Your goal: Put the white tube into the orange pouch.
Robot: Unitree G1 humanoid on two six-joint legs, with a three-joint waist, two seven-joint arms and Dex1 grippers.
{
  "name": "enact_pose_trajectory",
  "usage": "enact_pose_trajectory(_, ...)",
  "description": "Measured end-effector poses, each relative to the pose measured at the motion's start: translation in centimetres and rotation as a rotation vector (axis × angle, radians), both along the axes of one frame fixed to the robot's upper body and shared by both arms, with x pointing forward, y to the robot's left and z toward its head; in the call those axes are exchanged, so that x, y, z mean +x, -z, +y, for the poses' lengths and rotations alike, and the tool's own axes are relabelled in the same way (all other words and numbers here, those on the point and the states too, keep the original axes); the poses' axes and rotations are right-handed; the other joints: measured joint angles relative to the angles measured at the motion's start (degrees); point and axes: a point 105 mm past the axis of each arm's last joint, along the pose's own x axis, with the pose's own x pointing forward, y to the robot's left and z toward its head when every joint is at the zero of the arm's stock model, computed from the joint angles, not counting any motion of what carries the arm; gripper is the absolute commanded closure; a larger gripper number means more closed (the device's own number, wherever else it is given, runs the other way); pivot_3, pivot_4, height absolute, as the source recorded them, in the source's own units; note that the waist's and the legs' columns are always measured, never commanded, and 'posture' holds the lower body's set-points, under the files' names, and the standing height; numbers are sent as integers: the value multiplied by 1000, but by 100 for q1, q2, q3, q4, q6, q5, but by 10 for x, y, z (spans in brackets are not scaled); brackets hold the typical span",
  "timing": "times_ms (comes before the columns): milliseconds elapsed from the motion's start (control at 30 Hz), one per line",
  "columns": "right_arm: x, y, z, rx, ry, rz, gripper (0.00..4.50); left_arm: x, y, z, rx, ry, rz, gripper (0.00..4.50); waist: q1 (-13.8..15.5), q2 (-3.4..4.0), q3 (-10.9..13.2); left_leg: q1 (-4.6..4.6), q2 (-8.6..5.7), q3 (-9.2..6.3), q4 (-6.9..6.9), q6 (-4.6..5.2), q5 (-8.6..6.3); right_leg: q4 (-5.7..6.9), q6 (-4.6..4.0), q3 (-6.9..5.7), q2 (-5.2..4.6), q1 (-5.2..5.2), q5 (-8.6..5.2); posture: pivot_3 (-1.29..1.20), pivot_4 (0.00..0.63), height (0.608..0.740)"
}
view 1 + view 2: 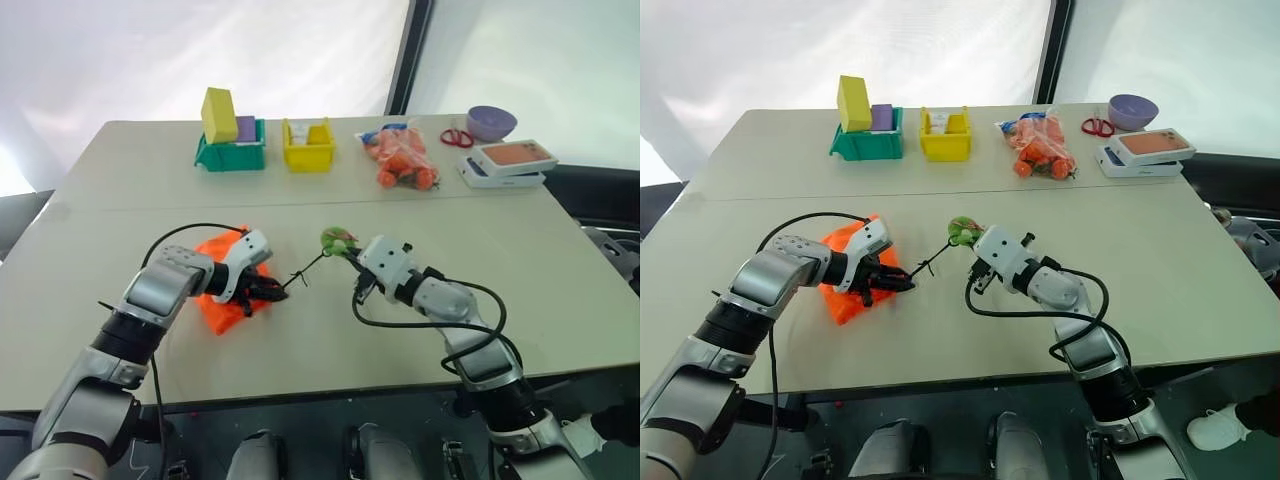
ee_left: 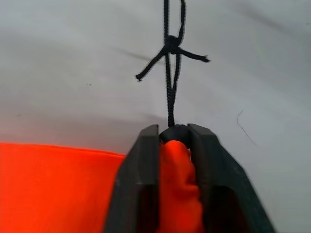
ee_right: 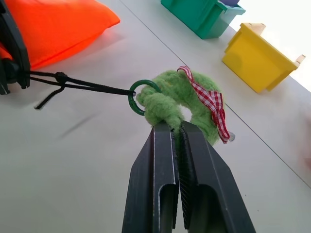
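Note:
The orange pouch lies on the table at the left. My left gripper is shut on the pouch's gathered mouth, where the black cord comes out. The cord runs taut to a green fuzzy tag with a red-checked ribbon. My right gripper is shut on that tag, just above the table's middle. The white tube is out of view.
Along the far side stand a green bin with a yellow block and a purple one, a yellow bin, a clear bag of orange items, red scissors, a purple bowl and stacked white boxes.

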Motion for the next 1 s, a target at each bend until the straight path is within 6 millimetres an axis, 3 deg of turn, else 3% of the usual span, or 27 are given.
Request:
enact_pose_trajectory(200,0,0,0,-5,0,-1,4500,1,-2,1,6,16,-27,4332,-3,0,0,0,0,0,0,0,0,0,0,0,0,0,0,0,150,740)
enact_pose_trajectory(300,1,1,-2,-11,11,-5,4500,0,-5,11,49,47,-72,4332,-15,0,0,1,0,0,-1,0,0,0,-1,1,0,0,0,0,150,740)
enact_pose_trajectory(633,21,7,-36,-89,183,-30,4500,-14,-1,39,152,179,-144,4332,-8,1,0,3,1,4,-2,0,0,-1,-9,3,-2,-1,-4,0,150,740)
enact_pose_trajectory(933,26,10,-44,-106,231,-28,4500,-19,0,40,169,220,-166,4332,-8,1,0,3,1,5,-2,0,0,-1,-2,4,-1,-1,-1,0,150,740)
enact_pose_trajectory(1000,26,10,-43,-105,227,-31,4500,-20,0,39,157,219,-161,3297,-9,0,0,3,1,5,-2,0,0,-1,-1,4,-1,-1,-1,0,150,740)
